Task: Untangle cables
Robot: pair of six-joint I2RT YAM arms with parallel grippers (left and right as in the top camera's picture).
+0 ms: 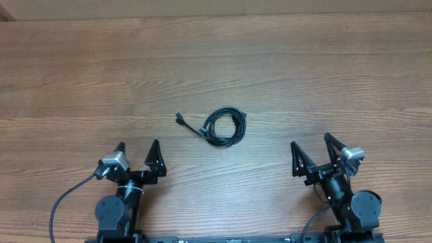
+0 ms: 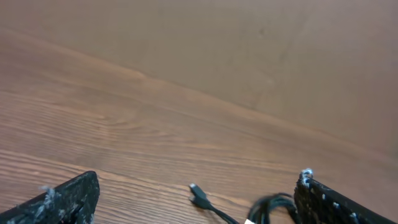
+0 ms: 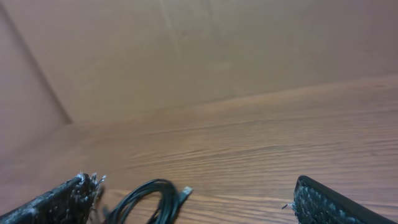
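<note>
A wood-grain table (image 1: 216,61) is spanning the whole overhead view, and a plain beige wall (image 2: 261,50) is rising behind its far edge. The left claw (image 1: 138,145) and the right claw (image 1: 310,140) are sitting close to the table's near edge with jaws spread wide apart, each holding nothing and touching nothing. The cables (image 1: 225,125) are lying on the table between and ahead of the two claws, well apart from both, as a small black coil with one plug end (image 1: 180,118) trailing off to its left.
</note>
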